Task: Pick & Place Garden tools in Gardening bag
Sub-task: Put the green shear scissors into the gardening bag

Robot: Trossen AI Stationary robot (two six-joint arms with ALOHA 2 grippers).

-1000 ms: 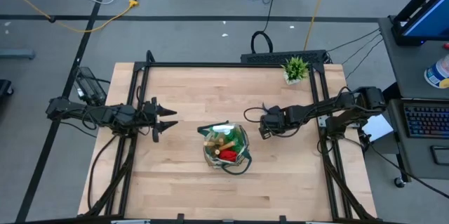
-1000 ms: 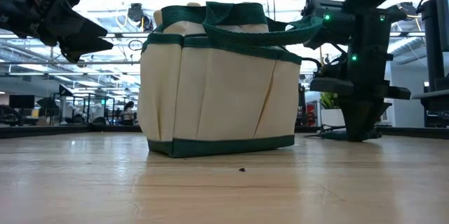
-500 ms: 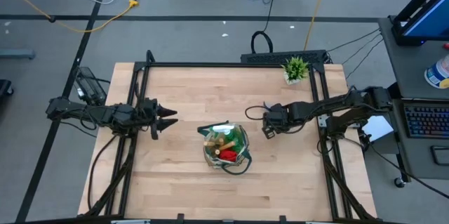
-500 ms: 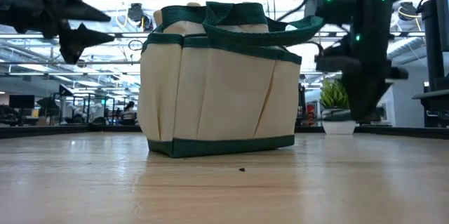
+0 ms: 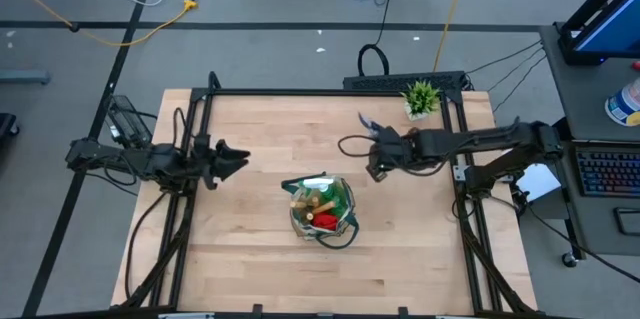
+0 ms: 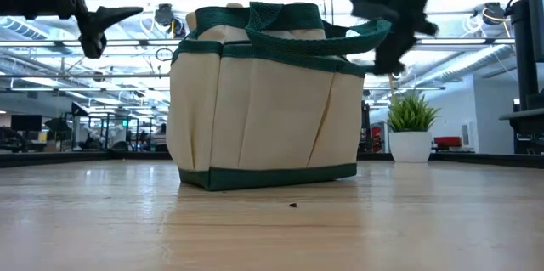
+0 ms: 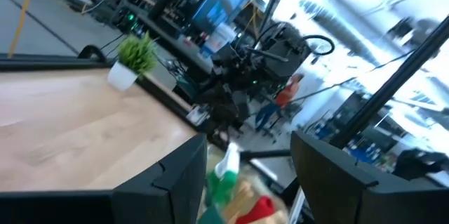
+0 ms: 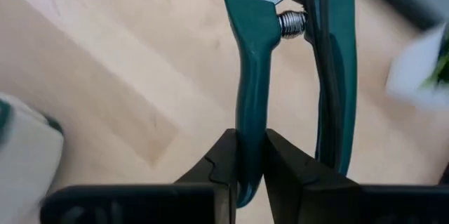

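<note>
Holding pruning shears point(image 8: 247, 90) by one handle in closed right gripper point(image 5: 374, 166), right of gardening bag point(image 5: 322, 209); still needing placing. Left gripper point(image 5: 235, 158) waiting open, empty.

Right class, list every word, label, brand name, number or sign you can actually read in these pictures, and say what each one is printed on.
None can be read.
Gardening bag: plain beige fabric with green trim, no print showing.
Pruning shears, held in the right gripper: no marking visible.
Room behind the table: any screens and signs are too blurred to read.
</note>
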